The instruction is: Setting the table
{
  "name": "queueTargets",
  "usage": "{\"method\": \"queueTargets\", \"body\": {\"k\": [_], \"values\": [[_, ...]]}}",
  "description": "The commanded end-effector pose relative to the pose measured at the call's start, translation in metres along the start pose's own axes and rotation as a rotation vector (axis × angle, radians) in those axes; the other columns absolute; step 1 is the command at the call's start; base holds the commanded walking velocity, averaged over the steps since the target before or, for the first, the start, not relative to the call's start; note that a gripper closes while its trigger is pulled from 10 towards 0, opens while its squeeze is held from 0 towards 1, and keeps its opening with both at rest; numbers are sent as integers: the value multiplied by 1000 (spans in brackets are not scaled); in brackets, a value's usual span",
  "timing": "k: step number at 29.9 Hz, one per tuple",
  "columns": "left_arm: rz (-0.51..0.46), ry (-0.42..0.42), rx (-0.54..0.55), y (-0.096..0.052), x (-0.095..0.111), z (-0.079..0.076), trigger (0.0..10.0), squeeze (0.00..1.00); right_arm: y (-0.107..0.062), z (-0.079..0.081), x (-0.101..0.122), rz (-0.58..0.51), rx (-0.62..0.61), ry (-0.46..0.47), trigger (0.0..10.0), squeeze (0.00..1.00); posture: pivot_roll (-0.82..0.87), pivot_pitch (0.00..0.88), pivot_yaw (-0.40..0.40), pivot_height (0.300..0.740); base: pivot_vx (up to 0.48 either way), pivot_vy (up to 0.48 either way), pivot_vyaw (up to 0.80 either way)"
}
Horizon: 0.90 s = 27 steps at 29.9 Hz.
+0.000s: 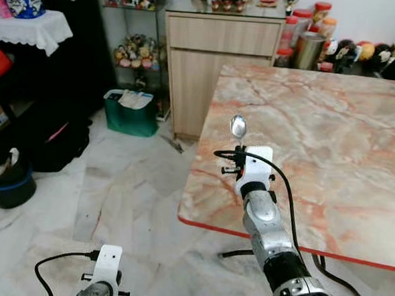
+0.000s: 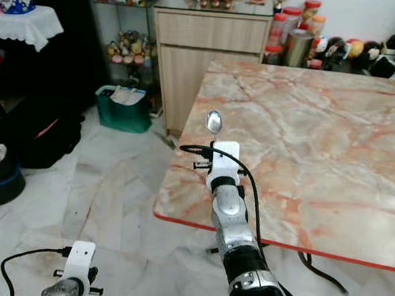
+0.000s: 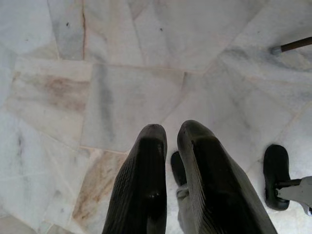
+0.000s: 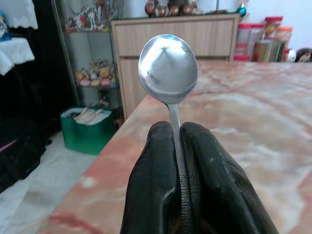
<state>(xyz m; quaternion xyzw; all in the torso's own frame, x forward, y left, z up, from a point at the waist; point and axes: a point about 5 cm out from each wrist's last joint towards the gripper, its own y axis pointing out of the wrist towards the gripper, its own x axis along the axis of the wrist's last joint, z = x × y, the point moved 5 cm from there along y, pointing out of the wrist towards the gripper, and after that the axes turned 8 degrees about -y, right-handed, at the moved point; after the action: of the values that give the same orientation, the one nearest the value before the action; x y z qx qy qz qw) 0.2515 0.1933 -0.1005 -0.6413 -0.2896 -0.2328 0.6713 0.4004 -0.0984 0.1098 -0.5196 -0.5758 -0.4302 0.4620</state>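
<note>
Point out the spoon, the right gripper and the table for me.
spoon (image 4: pixel 168 68), right wrist view, on the bowl.
right gripper (image 4: pixel 179 134), right wrist view, between the fingertips clamping the handle.
table (image 1: pixel 332 136), left eye view, bare marble top.

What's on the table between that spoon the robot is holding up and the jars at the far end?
Nothing. In the left eye view, bare marble table runs from the spoon, held in the right gripper, to the jars.
</note>
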Motion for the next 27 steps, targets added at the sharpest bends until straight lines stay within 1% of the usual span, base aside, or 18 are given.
{"method": "queueTargets", "body": {"k": [1, 5, 11, 19, 27], "values": [[-7, -1, 7, 0, 2, 1, 10000, 0, 3, 1, 13, -43, 8, -12, 10000, 0, -37, 0, 16, 740, 0, -315, 0], [-7, -3, 7, 0, 2, 0, 10000, 0, 2, 3, 19, -72, 17, -36, 10000, 0, -36, 0, 16, 740, 0, -310, 0], [-8, -4, 7, 0, 2, 1, 10000, 0, 2, 5, 27, -99, 23, -45, 10000, 0, -36, 0, 16, 740, 0, -328, 0], [-8, -6, 5, 0, 2, 0, 10000, 0, 3, 5, 33, -116, 22, -29, 10000, 0, -38, 0, 14, 740, 0, -339, 0], [-8, -13, 2, 0, 1, -1, 10000, 0, 2, 6, 37, -133, 26, -23, 10000, 0, -39, 0, 13, 740, 0, -430, 0]]}}
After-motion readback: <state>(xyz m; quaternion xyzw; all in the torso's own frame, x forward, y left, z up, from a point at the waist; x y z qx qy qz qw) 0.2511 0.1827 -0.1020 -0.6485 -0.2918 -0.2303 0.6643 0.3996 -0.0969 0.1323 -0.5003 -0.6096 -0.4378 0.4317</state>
